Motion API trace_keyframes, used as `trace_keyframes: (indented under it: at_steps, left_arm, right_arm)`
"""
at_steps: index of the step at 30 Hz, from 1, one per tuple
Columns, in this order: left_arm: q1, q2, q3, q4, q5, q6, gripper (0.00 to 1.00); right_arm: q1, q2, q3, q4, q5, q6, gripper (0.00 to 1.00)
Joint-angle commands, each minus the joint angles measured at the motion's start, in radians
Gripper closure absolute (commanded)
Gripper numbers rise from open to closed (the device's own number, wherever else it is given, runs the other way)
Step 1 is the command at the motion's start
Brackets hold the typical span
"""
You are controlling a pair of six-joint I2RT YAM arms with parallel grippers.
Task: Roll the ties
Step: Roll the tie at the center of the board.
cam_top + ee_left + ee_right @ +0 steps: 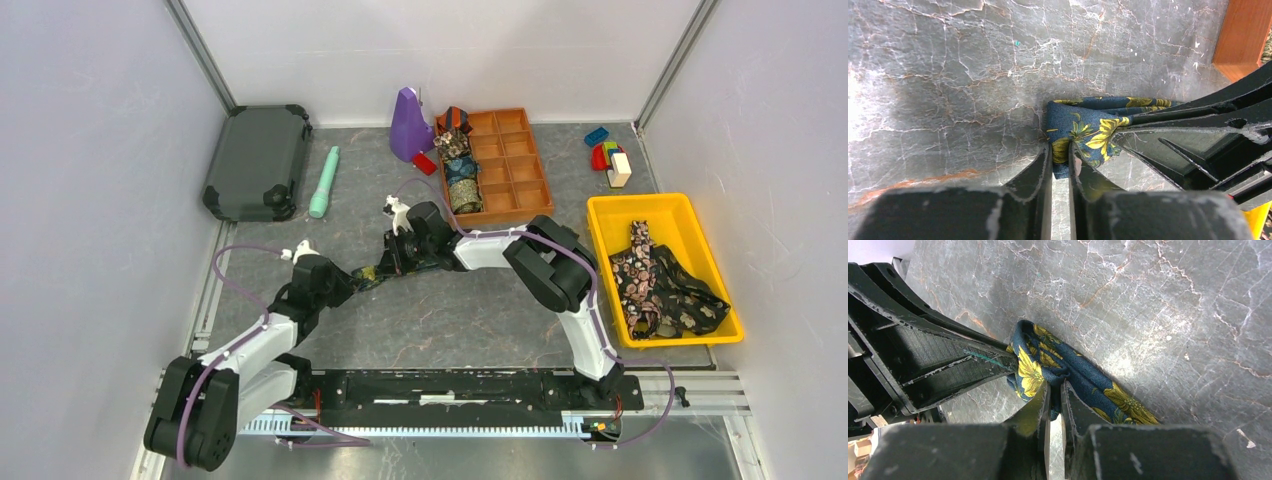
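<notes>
A navy tie with yellow flowers (368, 273) lies bunched on the grey mat between my two grippers. In the left wrist view the folded end of the tie (1083, 125) sits between the tips of my left gripper (1060, 155), which is shut on it. My right gripper (1054, 390) is shut on a fold of the same tie (1083, 375), right next to the left gripper's fingers (948, 365). From above, the left gripper (350, 281) and right gripper (396, 258) nearly touch. Several rolled ties (460, 170) fill the orange tray's left column. Loose dark ties (660, 285) lie in the yellow bin.
The orange compartment tray (515, 170) stands at the back centre, with a purple object (408, 125) beside it. The yellow bin (670, 215) is at the right. A mint-green stick (325, 182) and a dark case (258, 162) lie at the back left. Toy blocks (610, 160) sit at the back right.
</notes>
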Motion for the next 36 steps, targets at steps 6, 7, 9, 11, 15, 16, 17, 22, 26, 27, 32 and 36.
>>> trace_keyframes:
  at_steps: [6, 7, 9, 11, 15, 16, 17, 22, 26, 27, 32, 36]
  left_arm:
    - [-0.001, -0.05, 0.069, -0.163, -0.007, 0.054, 0.91]
    - [-0.001, -0.061, 0.088, -0.206, -0.033, 0.062, 0.91]
    - [-0.001, -0.079, 0.119, -0.275, -0.064, 0.083, 0.92]
    - [-0.001, -0.086, 0.153, -0.345, -0.092, 0.101, 0.92]
    - [-0.001, -0.079, 0.221, -0.459, -0.127, 0.131, 0.92]
    - [-0.001, -0.078, 0.235, -0.48, -0.131, 0.141, 0.92]
    - [-0.001, -0.074, 0.253, -0.508, -0.146, 0.145, 0.92]
    - [-0.001, -0.047, 0.325, -0.596, -0.19, 0.163, 0.93]
    - [-0.009, 0.004, 0.366, -0.625, -0.196, 0.182, 0.93]
    - [-0.013, 0.019, 0.376, -0.634, -0.196, 0.185, 0.93]
    - [-0.057, 0.074, 0.436, -0.689, -0.243, 0.195, 0.93]
    - [-0.096, 0.112, 0.485, -0.734, -0.296, 0.2, 0.93]
  right_arm:
    - [0.008, 0.013, 0.081, -0.146, 0.044, -0.081, 0.65]
    - [0.008, 0.004, 0.103, -0.165, 0.056, -0.094, 0.61]
    - [0.008, -0.021, 0.133, -0.198, 0.074, -0.112, 0.56]
    - [0.008, -0.048, 0.152, -0.214, 0.084, -0.126, 0.54]
    - [0.008, -0.085, 0.182, -0.239, 0.082, -0.158, 0.55]
    - [0.008, -0.089, 0.183, -0.244, 0.082, -0.17, 0.55]
    - [0.008, -0.092, 0.183, -0.247, 0.082, -0.183, 0.55]
    - [0.008, -0.067, 0.183, -0.269, 0.085, -0.247, 0.6]
    - [0.008, -0.045, 0.156, -0.254, 0.055, -0.258, 0.64]
    - [0.008, -0.044, 0.143, -0.244, 0.052, -0.258, 0.65]
    - [0.008, -0.056, 0.08, -0.19, 0.034, -0.246, 0.68]
    - [0.015, -0.078, 0.042, -0.106, 0.001, -0.214, 0.69]
